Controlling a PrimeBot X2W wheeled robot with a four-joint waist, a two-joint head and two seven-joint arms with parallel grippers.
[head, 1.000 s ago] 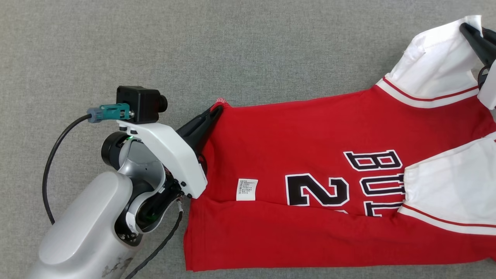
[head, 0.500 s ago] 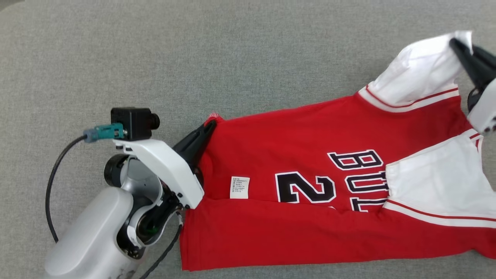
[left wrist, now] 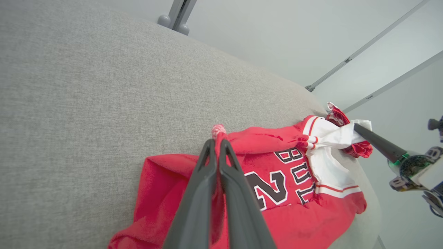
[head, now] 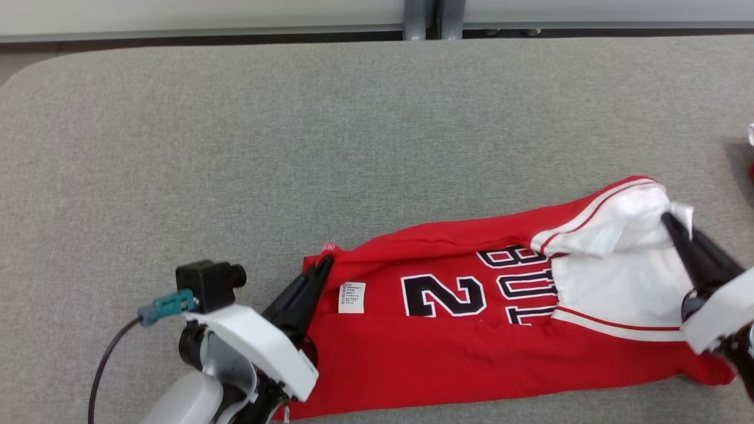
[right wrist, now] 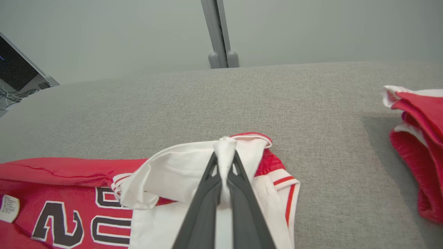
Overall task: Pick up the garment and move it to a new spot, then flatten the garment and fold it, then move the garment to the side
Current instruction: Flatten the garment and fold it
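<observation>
Both grippers have drawn the jersey's (head: 447,359) far edge toward the robot, and that edge now humps in a loose fold beside the lettering. The head camera has tipped up too, so the table's (head: 294,147) far edge shows.

One jersey is being worked, red with white sleeves. It lies lengthwise across the near part of the table, with one white label (head: 351,297) showing. Two grippers hold it. The left gripper (head: 326,262) is pressed together on the red hem corner. The right gripper (head: 668,219) pinches a white sleeve (head: 612,221), raised off the table.

One more red-and-white garment (right wrist: 420,138) lies bunched at the table's right end, apart from the jersey. Wide bare grey table lies beyond the jersey, up to the far edge and its rounded left corner.
</observation>
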